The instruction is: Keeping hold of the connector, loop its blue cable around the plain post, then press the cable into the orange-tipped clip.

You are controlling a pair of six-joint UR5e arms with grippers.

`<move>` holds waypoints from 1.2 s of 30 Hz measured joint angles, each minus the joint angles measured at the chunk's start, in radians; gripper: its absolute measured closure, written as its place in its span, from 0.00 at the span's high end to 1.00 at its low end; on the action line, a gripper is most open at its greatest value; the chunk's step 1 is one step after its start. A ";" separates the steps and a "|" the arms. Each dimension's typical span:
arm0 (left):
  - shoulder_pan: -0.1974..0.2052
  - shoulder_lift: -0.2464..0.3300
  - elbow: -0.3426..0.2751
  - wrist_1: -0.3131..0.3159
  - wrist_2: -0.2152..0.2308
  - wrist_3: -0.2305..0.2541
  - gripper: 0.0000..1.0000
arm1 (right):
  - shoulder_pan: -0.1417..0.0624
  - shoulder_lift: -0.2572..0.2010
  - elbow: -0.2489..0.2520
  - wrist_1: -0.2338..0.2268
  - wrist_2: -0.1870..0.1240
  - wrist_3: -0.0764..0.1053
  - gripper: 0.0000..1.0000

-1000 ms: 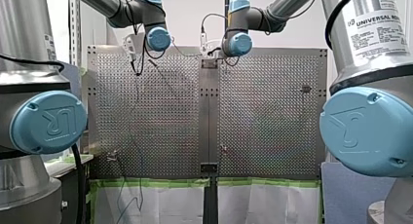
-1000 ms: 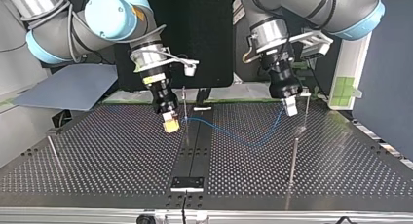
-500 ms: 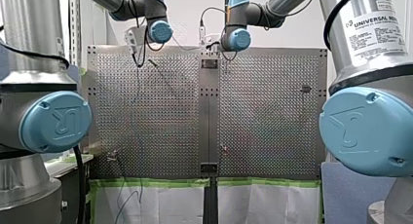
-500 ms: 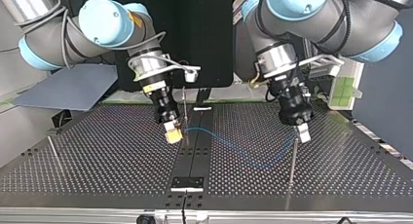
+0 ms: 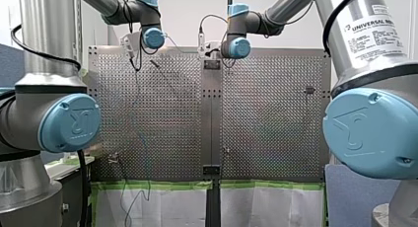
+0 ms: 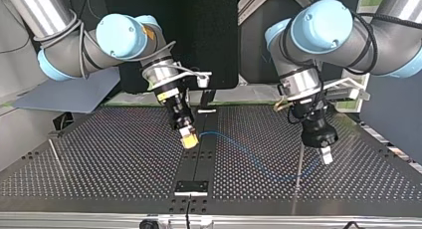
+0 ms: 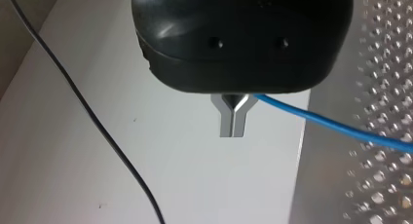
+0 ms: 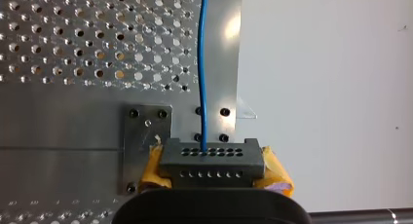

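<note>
Right gripper clamped on connector. Left gripper pinched on cable, just beside post. Loop apparently incomplete. Advise: keep cable low and taut around post.

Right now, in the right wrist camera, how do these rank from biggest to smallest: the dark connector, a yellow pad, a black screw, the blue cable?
1. connector, the widest block.
2. yellow pad, partly hidden behind it.
3. black screw, a mere dot.
The blue cable is longest yet thinnest, so it fits no single rank.
</note>
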 joint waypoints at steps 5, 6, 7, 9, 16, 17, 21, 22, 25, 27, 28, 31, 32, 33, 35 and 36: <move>0.042 -0.040 0.001 0.030 0.042 -0.041 0.02 | 0.001 0.014 -0.022 -0.011 -0.006 0.003 0.00; 0.050 -0.048 0.001 0.032 0.049 -0.049 0.02 | 0.001 0.016 -0.025 -0.012 -0.007 0.004 0.00; 0.060 -0.058 0.001 0.035 0.060 -0.059 0.02 | 0.001 0.019 -0.028 -0.013 -0.008 0.004 0.00; 0.075 -0.073 0.001 0.037 0.075 -0.075 0.02 | 0.001 0.024 -0.032 -0.013 -0.009 0.003 0.00; 0.136 -0.092 0.002 0.039 0.137 -0.131 0.02 | 0.001 0.038 -0.038 -0.011 -0.013 -0.002 0.00; 0.145 -0.092 0.001 0.039 0.145 -0.137 0.02 | 0.001 0.039 -0.038 -0.010 -0.013 -0.003 0.00; 0.181 -0.094 0.001 0.039 0.181 -0.161 0.02 | 0.002 0.042 -0.038 -0.011 -0.013 -0.004 0.00; 0.192 -0.095 0.001 0.039 0.191 -0.165 0.02 | 0.002 0.043 -0.039 -0.011 -0.013 -0.004 0.00; 0.221 -0.109 0.001 0.039 0.212 -0.169 0.02 | 0.002 0.048 -0.039 -0.013 -0.011 -0.005 0.00; 0.239 -0.123 0.001 0.040 0.227 -0.171 0.02 | 0.002 0.054 -0.039 -0.013 -0.010 -0.005 0.00; 0.250 -0.133 0.001 0.040 0.236 -0.172 0.02 | 0.002 0.058 -0.039 -0.014 -0.010 -0.005 0.00; 0.280 -0.161 0.001 0.049 0.265 -0.175 0.02 | 0.000 0.068 -0.039 -0.019 -0.010 -0.004 0.00; 0.289 -0.170 0.001 0.054 0.273 -0.178 0.02 | 0.000 0.070 -0.039 -0.021 -0.011 -0.003 0.00; 0.298 -0.178 0.001 0.061 0.282 -0.183 0.02 | -0.001 0.073 -0.039 -0.023 -0.012 -0.002 0.00; 0.319 -0.192 0.001 0.078 0.303 -0.198 0.02 | -0.002 0.078 -0.039 -0.025 -0.013 -0.003 0.00; 0.328 -0.196 0.001 0.085 0.312 -0.205 0.02 | -0.002 0.081 -0.039 -0.025 -0.013 -0.004 0.00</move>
